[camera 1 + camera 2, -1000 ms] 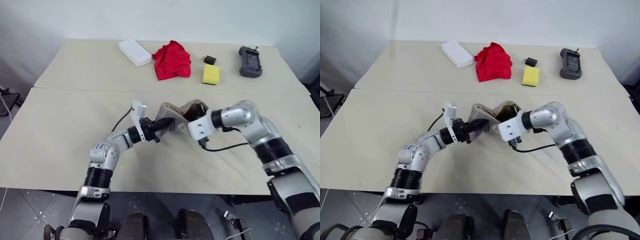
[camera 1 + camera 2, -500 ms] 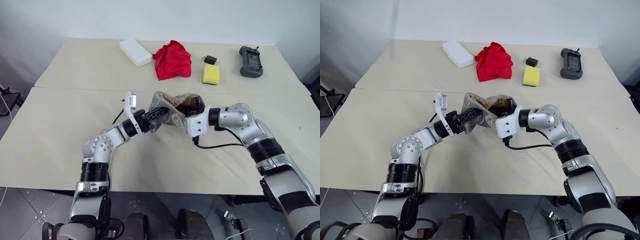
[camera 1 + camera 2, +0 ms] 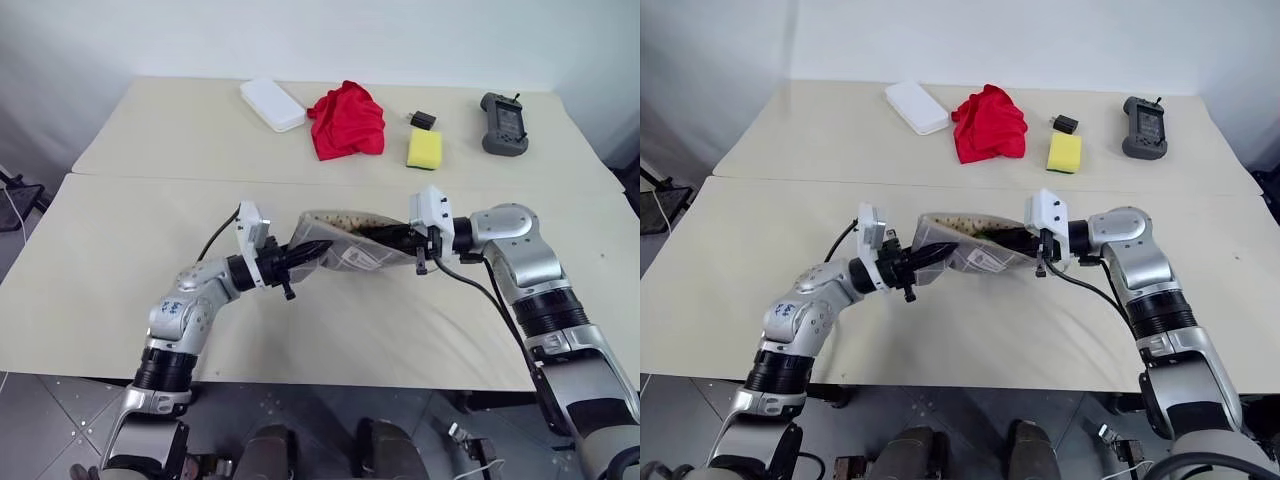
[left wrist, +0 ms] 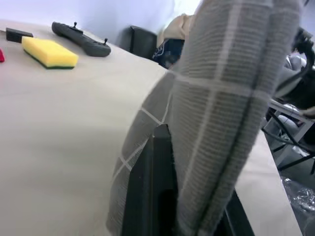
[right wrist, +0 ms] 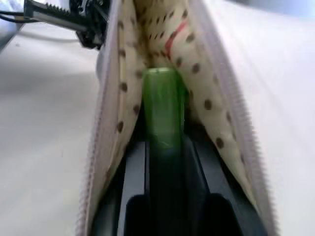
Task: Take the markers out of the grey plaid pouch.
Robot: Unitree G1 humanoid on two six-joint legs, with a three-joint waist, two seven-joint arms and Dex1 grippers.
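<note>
While the grey plaid pouch (image 3: 345, 246) hangs stretched above the near table (image 3: 90, 260), the left gripper (image 3: 312, 250) pinches its nine-o'clock end, fingers fully closed on the fabric. At the pouch's three-o'clock end the right gripper (image 3: 392, 238) reaches into the open mouth. On the far table, toward twelve o'clock, lie a white flat box (image 3: 271, 104), a red cloth (image 3: 347, 119), a yellow sponge (image 3: 423, 149) and a black handheld controller (image 3: 503, 122).

From the left wrist, a black finger (image 4: 156, 191) presses against the plaid fabric, sponge and controller beyond it.

From the right wrist, the black fingers, narrowly parted, clamp a green marker (image 5: 163, 128) inside the beige dotted lining (image 5: 211, 103), between the zip edges.
</note>
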